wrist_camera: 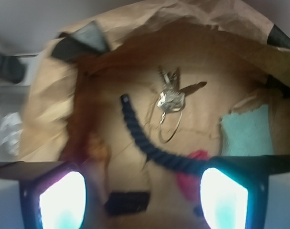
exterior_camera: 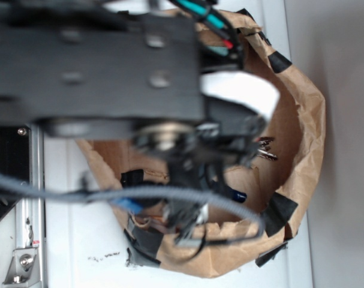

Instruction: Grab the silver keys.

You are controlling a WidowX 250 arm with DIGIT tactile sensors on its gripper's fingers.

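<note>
Silver keys (wrist_camera: 170, 98): a small shiny bunch on a thin wire ring, lying flat on the floor of the brown paper bag (wrist_camera: 135, 28), toward its far side in the wrist view; in the exterior view their tips (exterior_camera: 265, 149) show just past the arm.
Navy rope (wrist_camera: 145, 138): curves across the bag floor just left of the keys, running down toward the right finger; apart from the key bunch.
Gripper (wrist_camera: 142, 200): released, its 2 fingers (wrist_camera: 63, 200) spread wide at the bottom of the wrist view, above the bag floor and well short of the keys; between them in view only rope, paper, the dark block and the pink-red item, on the floor below.
Bag rim: crumpled, patched with black tape (exterior_camera: 280, 61) at several spots.
Other contents: a teal patch (wrist_camera: 245, 131) at right, a pink-red item (wrist_camera: 195, 157) near the rope's lower end, a dark block (wrist_camera: 128, 202) low in view.
Arm (exterior_camera: 98, 66): blurred, covering most of the bag in the exterior view.
</note>
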